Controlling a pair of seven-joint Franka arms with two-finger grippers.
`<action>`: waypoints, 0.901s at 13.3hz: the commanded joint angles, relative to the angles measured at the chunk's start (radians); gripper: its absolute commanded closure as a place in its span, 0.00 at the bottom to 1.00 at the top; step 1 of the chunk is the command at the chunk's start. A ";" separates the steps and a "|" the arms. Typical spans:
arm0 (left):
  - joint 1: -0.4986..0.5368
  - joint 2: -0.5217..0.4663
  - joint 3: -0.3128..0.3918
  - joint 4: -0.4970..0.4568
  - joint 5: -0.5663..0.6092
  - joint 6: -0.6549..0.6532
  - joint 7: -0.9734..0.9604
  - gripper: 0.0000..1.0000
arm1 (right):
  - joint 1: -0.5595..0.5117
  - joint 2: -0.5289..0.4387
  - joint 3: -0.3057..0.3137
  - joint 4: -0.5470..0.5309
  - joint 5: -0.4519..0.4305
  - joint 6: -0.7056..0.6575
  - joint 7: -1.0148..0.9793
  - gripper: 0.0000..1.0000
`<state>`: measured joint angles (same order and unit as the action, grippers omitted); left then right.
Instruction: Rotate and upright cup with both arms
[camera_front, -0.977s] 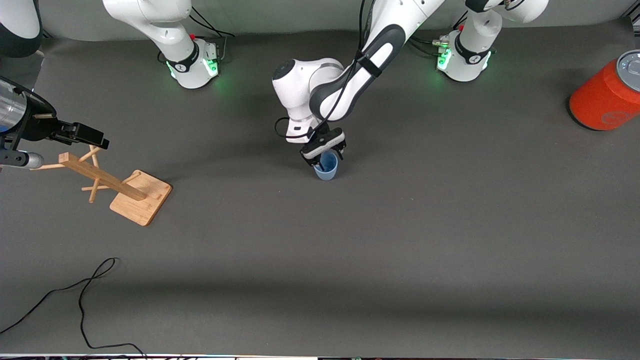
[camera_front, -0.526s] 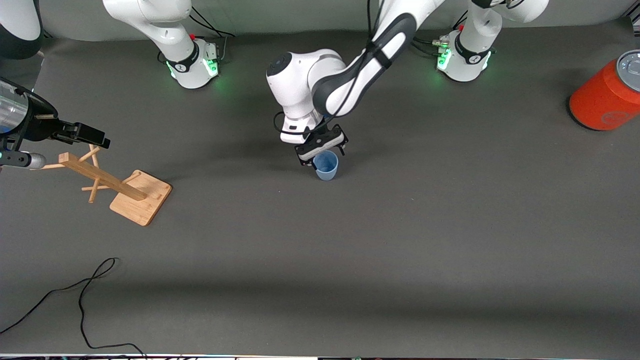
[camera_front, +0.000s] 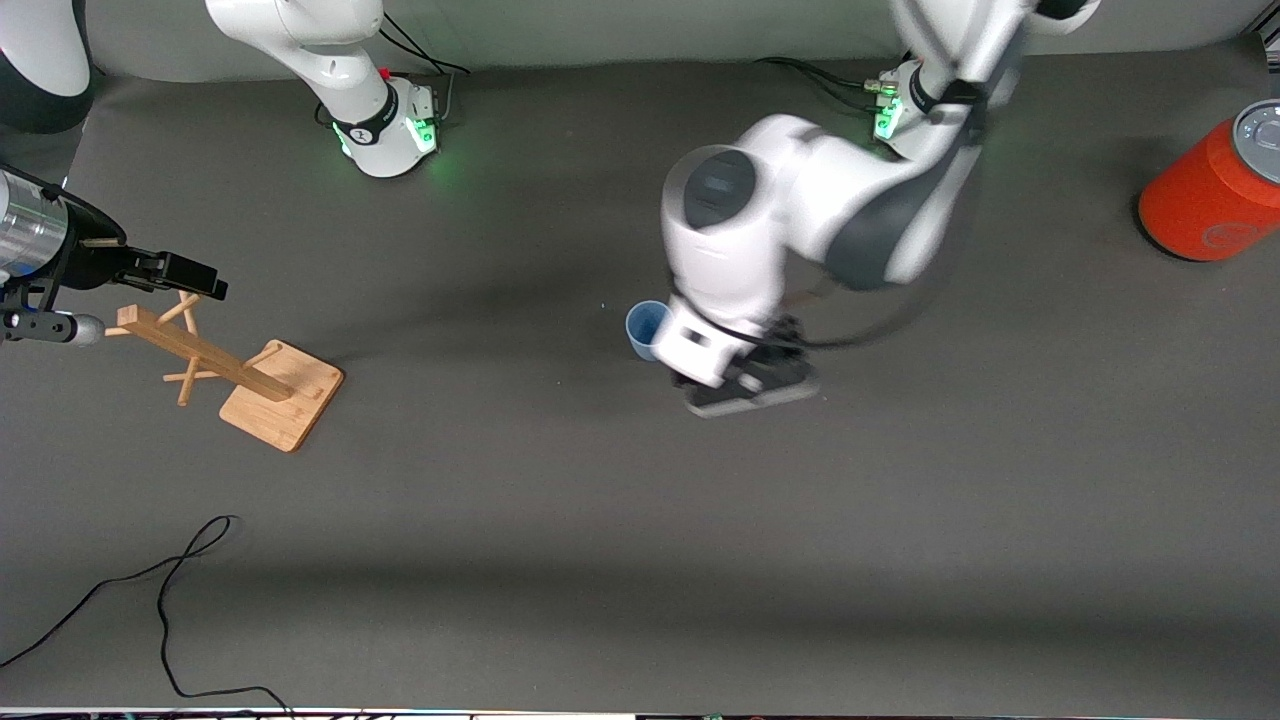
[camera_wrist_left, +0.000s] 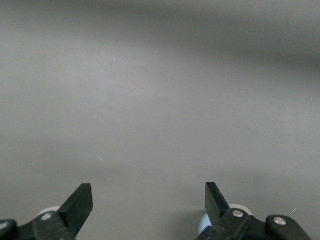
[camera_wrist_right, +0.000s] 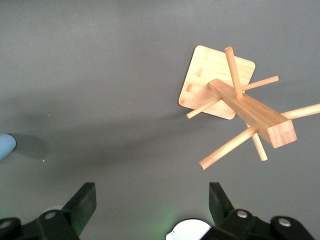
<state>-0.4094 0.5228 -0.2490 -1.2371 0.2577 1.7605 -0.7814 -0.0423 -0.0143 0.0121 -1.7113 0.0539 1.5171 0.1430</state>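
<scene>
Small light-blue plastic cup (camera_front: 648, 328) upright, both grippers wide and empty.
We lift our left gripper (camera_front: 752, 385) high, clear of it; right gripper (camera_front: 185, 275) waits over the wooden peg rack (camera_front: 245, 375).

One cup (camera_front: 646, 328), one wooden rack (camera_front: 235, 365), one orange cylinder (camera_front: 1210, 190), one black cable (camera_front: 150, 600), two arms (camera_front: 800, 210).

Motion-blurred left arm (camera_front: 800, 220), soft shadows
</scene>
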 joint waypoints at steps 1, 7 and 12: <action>0.173 -0.096 -0.010 -0.013 -0.080 -0.105 0.361 0.00 | -0.002 -0.006 0.008 0.027 0.007 -0.032 -0.003 0.00; 0.479 -0.289 -0.007 -0.169 -0.171 -0.193 0.648 0.00 | 0.004 -0.038 0.008 0.012 -0.022 -0.018 -0.008 0.00; 0.558 -0.591 0.020 -0.571 -0.242 -0.013 0.686 0.00 | 0.064 -0.055 -0.032 0.007 -0.020 0.015 -0.019 0.00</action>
<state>0.1453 0.0878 -0.2439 -1.6250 0.0441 1.6900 -0.1078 -0.0170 -0.0505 0.0157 -1.6940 0.0460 1.5130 0.1430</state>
